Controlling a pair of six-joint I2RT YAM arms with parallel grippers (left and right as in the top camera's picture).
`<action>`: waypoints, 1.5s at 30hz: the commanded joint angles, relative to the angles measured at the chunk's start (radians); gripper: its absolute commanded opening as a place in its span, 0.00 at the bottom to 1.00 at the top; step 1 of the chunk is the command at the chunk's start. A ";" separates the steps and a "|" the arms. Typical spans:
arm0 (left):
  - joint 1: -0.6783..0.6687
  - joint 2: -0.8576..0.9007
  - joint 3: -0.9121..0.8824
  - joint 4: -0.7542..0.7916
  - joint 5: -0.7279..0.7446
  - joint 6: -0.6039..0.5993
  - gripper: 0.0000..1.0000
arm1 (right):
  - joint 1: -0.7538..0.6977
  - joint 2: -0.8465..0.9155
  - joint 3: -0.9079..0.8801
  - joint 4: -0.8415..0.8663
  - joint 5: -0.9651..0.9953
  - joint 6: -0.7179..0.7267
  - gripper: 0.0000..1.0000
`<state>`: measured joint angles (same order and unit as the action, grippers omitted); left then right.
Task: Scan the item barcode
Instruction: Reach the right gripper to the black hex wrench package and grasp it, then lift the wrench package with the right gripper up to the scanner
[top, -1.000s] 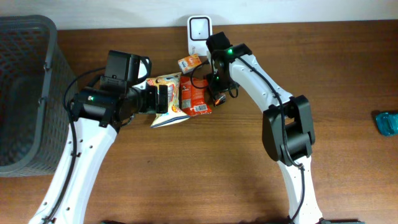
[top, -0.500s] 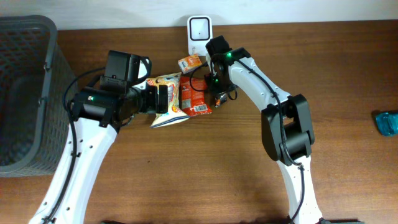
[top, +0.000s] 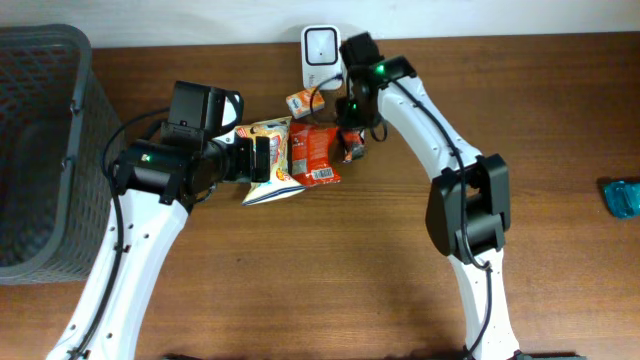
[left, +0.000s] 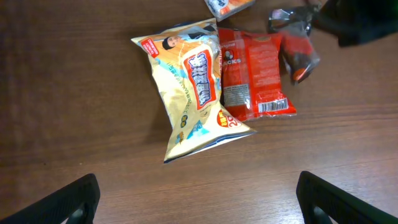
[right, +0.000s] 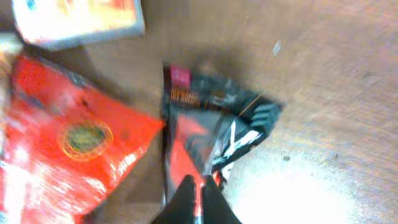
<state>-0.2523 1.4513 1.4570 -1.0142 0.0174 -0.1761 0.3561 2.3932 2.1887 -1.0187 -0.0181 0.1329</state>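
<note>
My right gripper is shut and empty above a black and red snack packet (right: 214, 121). From overhead the packet (top: 356, 147) lies under the right gripper (top: 349, 135), just right of a red packet (top: 315, 155). A white barcode scanner (top: 320, 47) stands at the table's back edge, a short way behind them. My left gripper (left: 199, 199) is open over bare wood, in front of a yellow chip bag (left: 193, 87). Nothing is between its fingers.
A small orange box (top: 303, 99) lies in front of the scanner. The red packet (left: 252, 74) shows a barcode at its lower end. A dark mesh basket (top: 40, 150) fills the left side. A teal object (top: 622, 197) lies at the right edge.
My right gripper's jaws have closed, and the right arm has shifted a little toward the back of the table. The left arm has not moved.
</note>
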 joint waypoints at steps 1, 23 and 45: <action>-0.002 0.002 0.006 -0.002 -0.007 0.006 0.99 | -0.005 -0.008 0.069 0.020 0.011 0.053 0.04; -0.002 0.002 0.006 -0.002 -0.007 0.006 0.99 | -0.003 0.004 -0.180 0.051 -0.023 0.052 0.34; -0.002 0.002 0.006 -0.002 -0.007 0.006 0.99 | -0.006 -0.019 0.151 0.167 -0.095 0.193 0.04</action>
<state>-0.2523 1.4513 1.4570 -1.0145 0.0177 -0.1761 0.3546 2.3936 2.2654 -0.9123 -0.0765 0.2298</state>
